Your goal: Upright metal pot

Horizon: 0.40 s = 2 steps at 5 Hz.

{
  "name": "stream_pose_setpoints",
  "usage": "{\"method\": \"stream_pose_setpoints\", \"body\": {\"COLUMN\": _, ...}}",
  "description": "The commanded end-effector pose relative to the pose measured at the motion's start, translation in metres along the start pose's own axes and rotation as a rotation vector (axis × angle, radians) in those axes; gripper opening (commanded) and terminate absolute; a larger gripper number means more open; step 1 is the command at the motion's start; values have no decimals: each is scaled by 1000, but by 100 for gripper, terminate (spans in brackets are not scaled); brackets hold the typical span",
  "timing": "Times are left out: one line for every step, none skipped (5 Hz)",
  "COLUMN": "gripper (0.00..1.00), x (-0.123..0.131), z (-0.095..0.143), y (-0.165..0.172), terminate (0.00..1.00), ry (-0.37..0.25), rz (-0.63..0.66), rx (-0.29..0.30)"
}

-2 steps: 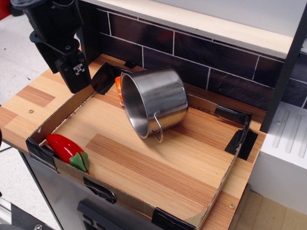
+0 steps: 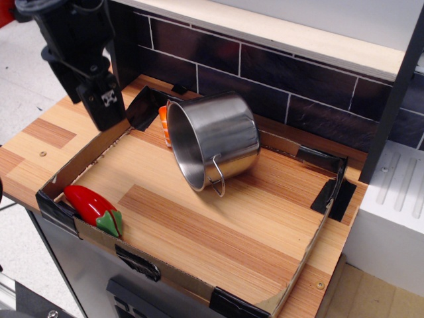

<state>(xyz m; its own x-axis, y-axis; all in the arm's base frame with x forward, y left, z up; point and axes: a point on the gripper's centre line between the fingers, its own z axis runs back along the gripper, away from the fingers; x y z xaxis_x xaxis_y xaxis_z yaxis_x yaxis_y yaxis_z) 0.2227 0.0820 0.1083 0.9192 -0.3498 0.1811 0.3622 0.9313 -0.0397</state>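
- The wooden counter (image 2: 218, 232) showed striped light and reddish planks, fenced by a low cardboard rim (image 2: 86, 149) patched with black tape; a dark tiled wall (image 2: 278, 79) ran along the back edge under a pale shelf (image 2: 285, 33).
- The metal pot (image 2: 213, 140), shiny and cylindrical, lay tipped on its side near the back edge, mouth facing the front-left corner, one thin wire handle (image 2: 217, 175) hanging low.
- An orange toy (image 2: 163, 122) peeked out just behind the pot's rim.
- A glossy red pepper (image 2: 91, 205) with a green stem sat at the front-left corner against the cardboard.
- The gripper (image 2: 106, 106), black and blocky, hung over the back-left corner, well apart from the pot; whether its jaws were parted, I couldn't tell, and it carried nothing visible.
- Against the earlier frame it hadn't moved; the pot hadn't budged.
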Motion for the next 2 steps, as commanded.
{"method": "stream_pose_setpoints", "body": {"gripper": 100, "x": 26, "z": 21, "y": -8, "terminate": 0, "ry": -198, "rz": 161, "rx": -64}}
{"method": "stream_pose_setpoints", "body": {"gripper": 100, "x": 36, "z": 21, "y": -9, "terminate": 0, "ry": -347, "rz": 286, "rx": -95}}
